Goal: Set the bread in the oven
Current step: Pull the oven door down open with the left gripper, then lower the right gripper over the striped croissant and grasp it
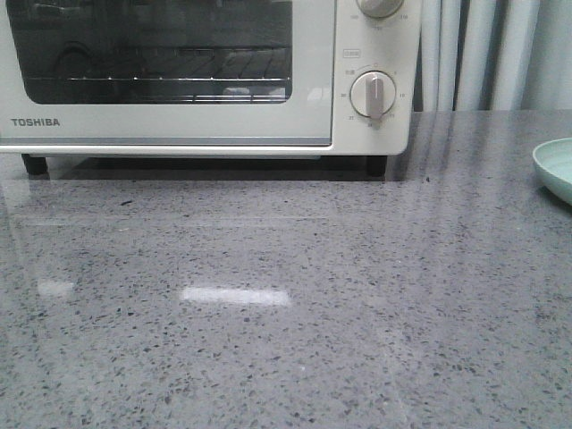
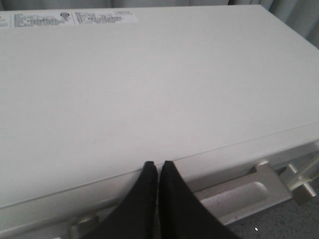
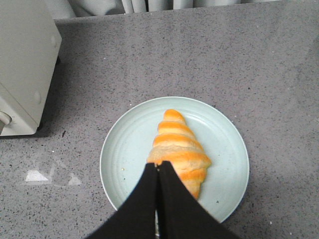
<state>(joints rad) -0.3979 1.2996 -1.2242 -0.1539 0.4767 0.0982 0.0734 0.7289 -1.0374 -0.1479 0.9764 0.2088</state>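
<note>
Grey speckled countertop, pale curtains behind. Right gripper hangs fingers pressed together, empty, right above the bread, which lies on a pale green plate off to the oven's right, so a grasp looks next once the jaws part. Left gripper, tips also together, hovers over the oven top near the door handle, probably poised to open the door, which looks shut from the front.

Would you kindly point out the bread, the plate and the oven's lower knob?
bread [image 3: 178,145]: right wrist view, on its striped middle.
plate [image 3: 124,149]: right wrist view, on bare surface beside the bread.
lower knob [image 1: 374,94]: front view, on its centre grip.
</note>
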